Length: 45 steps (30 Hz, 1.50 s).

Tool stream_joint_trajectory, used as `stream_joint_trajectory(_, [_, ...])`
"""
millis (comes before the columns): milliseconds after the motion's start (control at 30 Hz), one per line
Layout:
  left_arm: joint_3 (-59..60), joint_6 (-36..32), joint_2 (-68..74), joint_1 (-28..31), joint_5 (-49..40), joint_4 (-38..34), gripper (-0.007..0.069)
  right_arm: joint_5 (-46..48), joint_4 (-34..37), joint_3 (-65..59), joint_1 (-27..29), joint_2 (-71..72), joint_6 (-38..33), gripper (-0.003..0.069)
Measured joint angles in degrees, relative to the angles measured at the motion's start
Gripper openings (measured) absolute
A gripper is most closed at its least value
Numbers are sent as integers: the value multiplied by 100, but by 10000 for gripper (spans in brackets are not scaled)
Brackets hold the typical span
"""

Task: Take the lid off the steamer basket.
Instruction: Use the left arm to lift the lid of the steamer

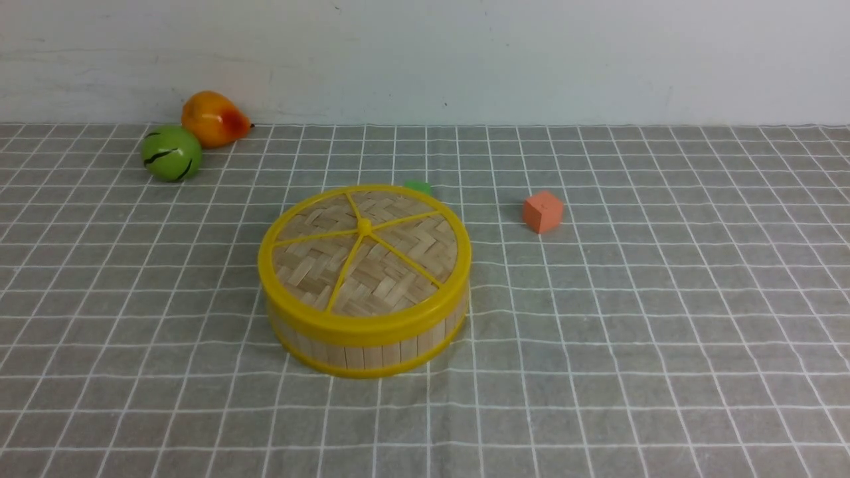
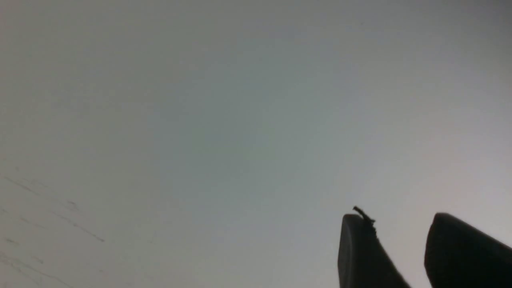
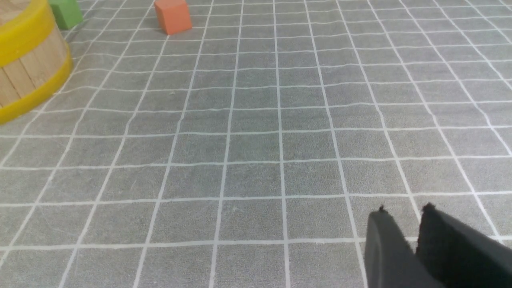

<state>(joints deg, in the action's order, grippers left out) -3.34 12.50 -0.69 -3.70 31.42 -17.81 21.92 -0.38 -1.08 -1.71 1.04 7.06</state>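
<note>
The lid (image 1: 364, 252), a woven bamboo disc with a yellow rim and spokes, sits closed on the steamer basket (image 1: 372, 352) in the middle of the grey checked cloth. In the right wrist view, the basket's slat wall (image 3: 28, 76) and the lid's rim (image 3: 24, 32) show at the edge. My right gripper (image 3: 404, 210) hangs low over bare cloth well to the right of the basket, with its jaws nearly together and empty. My left gripper (image 2: 396, 218) faces only a blank grey wall, with its jaws apart and empty. Neither gripper shows in the front view.
An orange cube (image 1: 542, 212) lies right of the basket and also shows in the right wrist view (image 3: 173, 16). A green cube (image 1: 418, 188) lies just behind the basket. A green toy fruit (image 1: 170, 153) and an orange one (image 1: 212, 118) lie far left by the wall.
</note>
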Motion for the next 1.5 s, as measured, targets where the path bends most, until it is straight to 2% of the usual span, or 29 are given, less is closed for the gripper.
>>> stream_joint_trajectory(133, [-714,-231,0,0,-889,182,239,0,0,0,0,0,0,115])
stream_joint_trajectory(400, [-1004,-14,0,0,-564,166,230,0,0,0,0,0,0,122])
stream_joint_trajectory(433, [-1099,28,0,0,-653,161,215,0,0,0,0,0,0,125])
stream_joint_trajectory(533, [-1552,57,106,0,-1506,265,100,0,0,0,0,0,0,129])
stream_joint_trajectory(567, [-1993,52,429,0,-2132,462,6,0,0,0,0,0,0,129])
stream_joint_trajectory(600, [-2192,52,626,0,-2433,611,-13,0,0,0,0,0,0,132])
stream_joint_trajectory(767, [-3406,19,2064,0,-4182,1101,-13,0,0,0,0,0,0,139])
stream_joint_trajectory(833, [-4023,14,2863,0,-5105,1171,-13,0,0,0,0,0,0,140])
stream_joint_trajectory(967, [-4950,-15,4254,0,-6248,1147,-13,0,0,0,0,0,0,141])
stream_joint_trajectory(1067, [-5606,-203,5272,0,-6812,774,-13,0,0,0,0,0,0,141])
stream_joint_trajectory(1167, [-6178,-716,6078,-72,-7136,119,-13,0,0,0,0,0,0,144])
stream_joint_trajectory(1233, [-6663,-1250,6640,-300,-7364,-351,-13,0,-6,0,0,0,0,147])
stream_joint_trajectory(1267, [-6717,-1250,6696,-326,-7386,-386,-13,0,-6,0,0,0,0,148])
stream_joint_trajectory(1300, [-7237,-1551,7221,-559,-7625,-612,-13,0,-6,0,0,0,0,150])
stream_joint_trajectory(1367, [-7552,-1648,7526,-739,-7842,-638,-13,0,-6,0,0,0,0,151])
stream_joint_trajectory(1400, [-8145,-1677,8088,-965,-8209,-543,-13,0,-6,0,0,0,0,153])
stream_joint_trajectory(1500, [-9082,-1409,8946,-1345,-8835,19,-13,0,-6,0,0,0,0,153])
